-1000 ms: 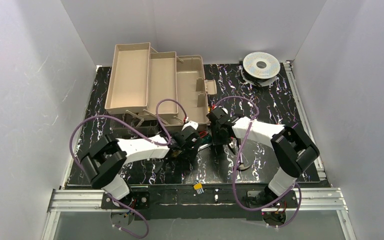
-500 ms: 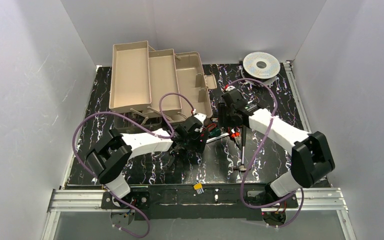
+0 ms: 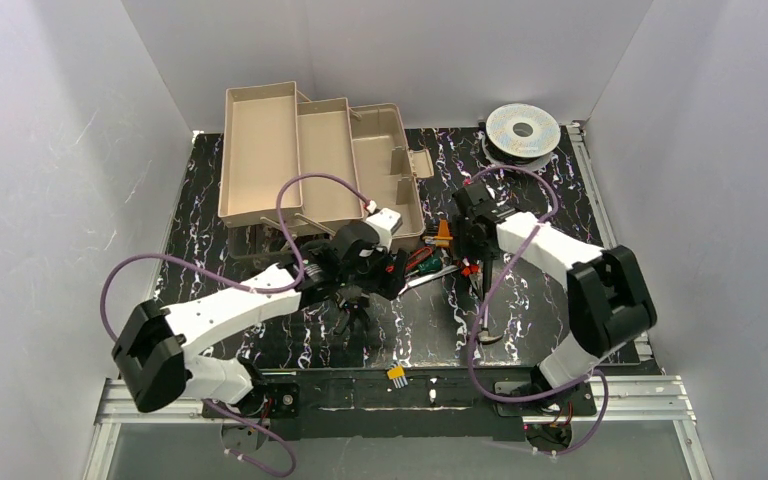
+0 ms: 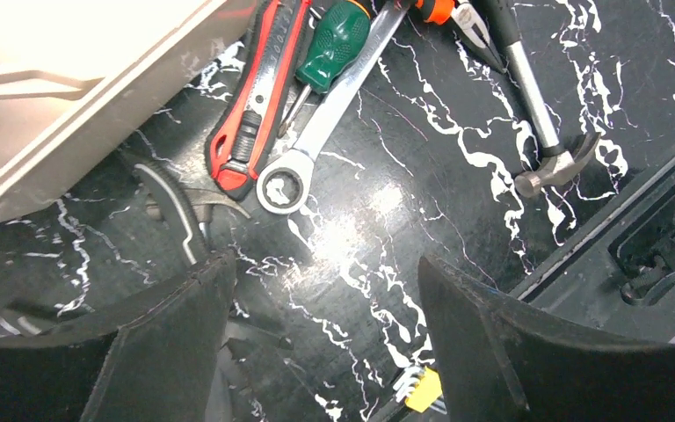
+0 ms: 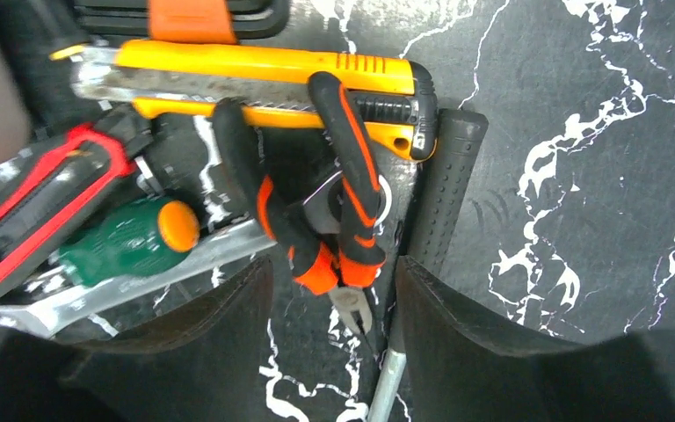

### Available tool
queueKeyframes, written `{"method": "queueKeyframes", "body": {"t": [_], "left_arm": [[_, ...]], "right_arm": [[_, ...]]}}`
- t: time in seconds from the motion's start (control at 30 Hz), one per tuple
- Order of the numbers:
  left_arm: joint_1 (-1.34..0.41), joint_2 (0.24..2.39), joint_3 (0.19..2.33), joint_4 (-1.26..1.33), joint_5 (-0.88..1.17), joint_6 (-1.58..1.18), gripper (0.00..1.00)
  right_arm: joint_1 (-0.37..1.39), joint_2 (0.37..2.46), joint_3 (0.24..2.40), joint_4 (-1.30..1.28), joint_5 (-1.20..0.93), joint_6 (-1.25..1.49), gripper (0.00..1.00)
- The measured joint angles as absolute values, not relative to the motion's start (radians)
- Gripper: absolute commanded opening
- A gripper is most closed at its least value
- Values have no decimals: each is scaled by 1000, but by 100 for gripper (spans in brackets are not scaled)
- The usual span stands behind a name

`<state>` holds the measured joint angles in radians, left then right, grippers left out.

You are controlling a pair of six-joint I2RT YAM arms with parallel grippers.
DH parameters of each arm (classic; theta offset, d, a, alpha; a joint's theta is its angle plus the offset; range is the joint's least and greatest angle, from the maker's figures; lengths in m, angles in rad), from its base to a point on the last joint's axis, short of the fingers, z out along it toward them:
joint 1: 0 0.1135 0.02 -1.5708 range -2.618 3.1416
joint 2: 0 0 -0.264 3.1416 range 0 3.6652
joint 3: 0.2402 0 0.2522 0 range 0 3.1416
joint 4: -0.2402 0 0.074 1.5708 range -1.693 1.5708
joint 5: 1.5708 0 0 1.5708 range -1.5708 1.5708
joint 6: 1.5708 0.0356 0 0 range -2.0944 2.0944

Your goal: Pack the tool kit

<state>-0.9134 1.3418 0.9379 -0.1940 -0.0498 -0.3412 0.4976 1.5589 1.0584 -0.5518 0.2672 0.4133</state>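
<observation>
Seen from above, the big tan plastic toolbox (image 3: 310, 160) sits open at the back left of the black marbled table (image 3: 550, 230). Its trays are folded out.

In the left wrist view, the left end effector (image 4: 316, 352) is open and holds nothing. A silver ring wrench (image 4: 325, 114) lies near it.

In the right wrist view, the right end effector (image 5: 334, 343) is open. The nose of the orange and black pliers (image 5: 343, 202) lies in its gap, and the pliers touch a yellow knife (image 5: 264, 79).

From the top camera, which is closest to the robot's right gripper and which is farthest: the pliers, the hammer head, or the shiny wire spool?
1. Pliers: right at the right gripper, nose between its open fingers.
2. Hammer head: toward the near edge, by the arm bases.
3. Wire spool: far right corner of the table.
</observation>
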Motion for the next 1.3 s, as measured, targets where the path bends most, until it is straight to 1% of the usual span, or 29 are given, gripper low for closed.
{"method": "queueKeyframes", "body": {"t": [0.13,0.2,0.23,0.27,0.3,0.4,0.43,0.47,0.57,0.73,0.87,0.93,1.0,1.13,1.17,1.23,1.3], "left_arm": [[-906,1238,938,-250,-83,-319,76],[-885,1161,938,-294,-121,-306,76],[-870,1143,938,-307,-128,-304,76],[-830,1103,938,-344,-133,-302,76],[-758,1024,941,-372,-136,-299,76],[-719,963,1013,-418,-152,-258,77],[-715,952,1034,-429,-166,-238,77],[-709,925,1045,-440,-182,-218,77],[-707,918,1045,-455,-192,-208,78],[-697,902,1045,-476,-199,-202,79],[-682,881,1045,-482,-201,-202,79],[-677,873,1045,-484,-202,-201,79],[-675,867,1045,-487,-203,-200,79],[-670,864,1045,-495,-206,-194,79],[-670,863,1045,-497,-211,-192,79],[-670,857,1039,-495,-229,-190,79],[-670,826,1010,-482,-253,-184,82]], "right_arm": [[497,1659,1077,-556,305,430,57],[497,1688,1108,-554,327,442,49],[497,1706,1126,-555,329,449,42],[492,1721,1137,-538,318,456,16],[478,1713,1133,-524,308,464,1],[441,1665,1094,-475,265,473,1],[440,1629,1081,-467,257,473,34],[440,1555,1077,-460,250,468,46],[437,1562,1085,-470,254,465,52],[418,1633,1090,-471,252,464,52],[405,1698,1090,-469,243,464,51],[402,1726,1090,-465,229,472,45],[400,1734,1098,-452,218,471,35],[396,1739,1100,-435,203,476,5],[394,1737,1099,-432,198,476,2],[393,1724,1091,-429,191,478,1],[394,1689,1078,-432,183,478,1]]}}
